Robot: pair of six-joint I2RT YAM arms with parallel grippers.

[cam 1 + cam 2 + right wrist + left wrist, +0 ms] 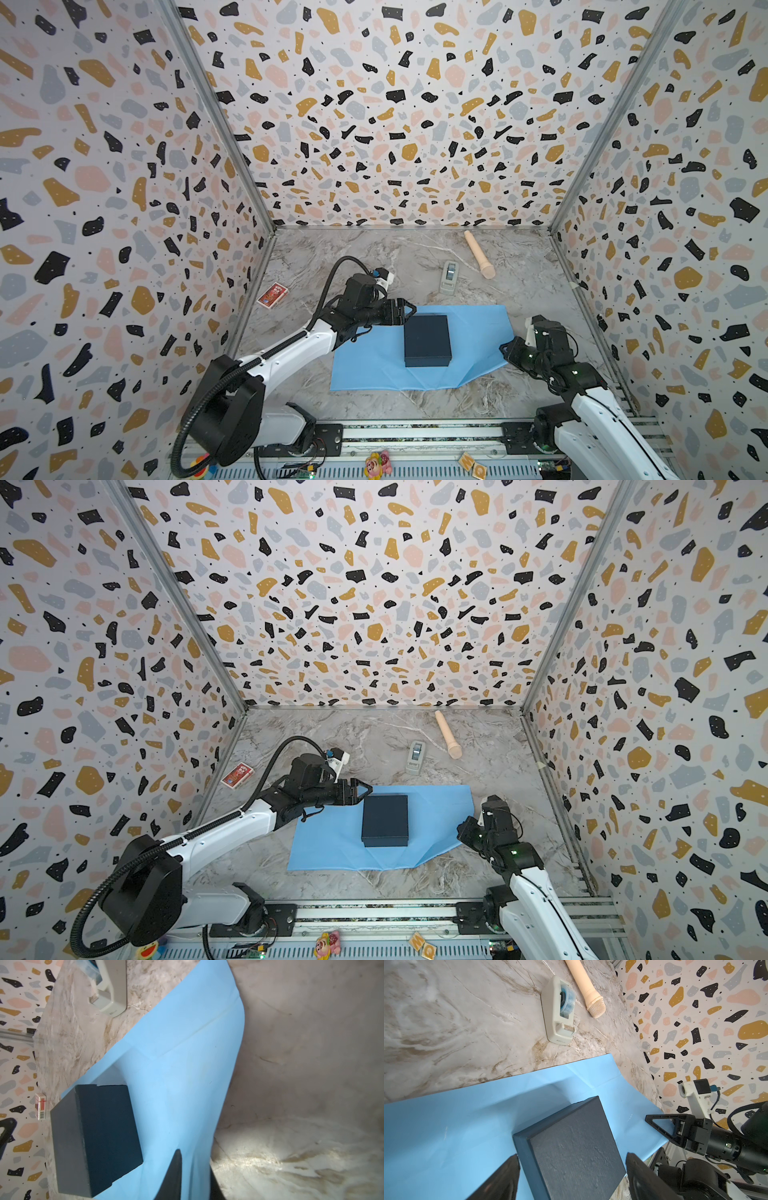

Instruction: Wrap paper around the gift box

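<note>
**Top views:** the only legible writing is "M" and "Q" on the letter tiles (466, 459) on the front rail, seen in both top views (417, 940). The print on the red card pack (272, 295) by the left wall is too small to read. The gift box (427, 340) sits flat approx mid-paper (374, 370) on the marble table (374, 257). The left arm is stretched fwd and inward w/ its wrist level. The left gripper (409, 318) is at the box's far-left corner, jaws wide. The right arm is low w/ a bent elbow, and the right gripper (505, 348) is at the paper's right corner.

**Left wrist:** the tape dispenser (557, 1012) has a small logo at its foot, illegible. A microphone (591, 999) lies just beside it. The gift box (571, 1142) shows btwn the wide-set fingers (506, 1176); can't tell if they touch it. The right gripper (650, 1118) has its tip at the paper's (446, 1126) edge, which is raised off the table there.

**Right wrist:** the card pack (41, 1106) shows a barcode and red print, no words readable. The right gripper (195, 1167) is pinched narrow, w/ the paper's (182, 1064) edge btwn its fingers (175, 1174). The gift box (99, 1136) sits on the sheet, apart from that grip.
</note>
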